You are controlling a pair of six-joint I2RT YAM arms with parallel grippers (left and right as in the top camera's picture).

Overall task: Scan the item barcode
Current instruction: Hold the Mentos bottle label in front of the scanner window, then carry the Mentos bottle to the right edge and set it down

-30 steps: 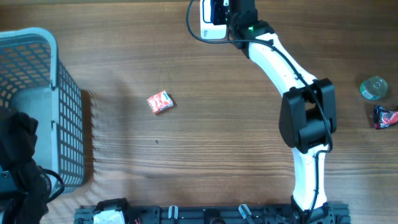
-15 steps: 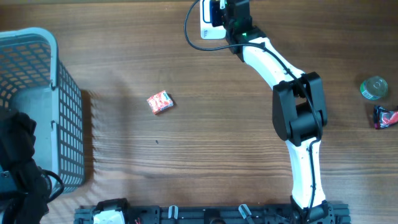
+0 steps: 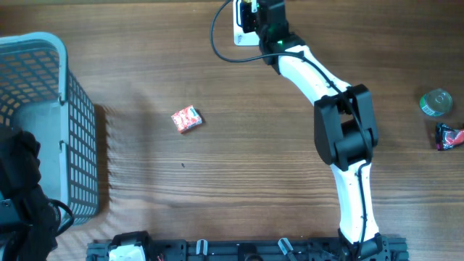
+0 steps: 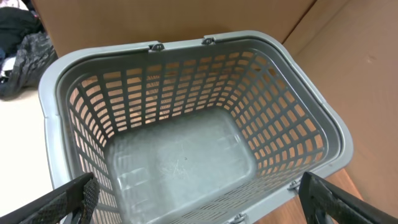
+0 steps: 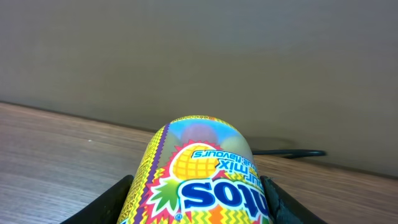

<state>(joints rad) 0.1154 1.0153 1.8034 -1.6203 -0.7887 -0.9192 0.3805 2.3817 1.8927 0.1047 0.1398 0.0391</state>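
Observation:
The item is a yellow Mentos fruit-mix container (image 5: 199,180) with a pineapple print. My right gripper (image 5: 199,206) is shut on it, a black finger (image 5: 115,202) pressing on each side. In the overhead view the right gripper (image 3: 259,13) reaches to the table's far edge and holds the item (image 3: 253,6) above a white scanner (image 3: 240,32). No barcode shows in any view. My left gripper (image 4: 202,205) hangs open over the grey basket (image 4: 186,42), with nothing between its fingers.
The grey basket (image 3: 43,51) fills the left side. A small red packet (image 3: 186,119) lies mid-table. A round green-topped tin (image 3: 436,102) and a red-and-black packet (image 3: 448,135) sit at the right edge. A black cable (image 3: 215,36) loops from the right arm.
The right arm has swung slightly left and down, carrying the item over the scanner. The left arm has not moved.

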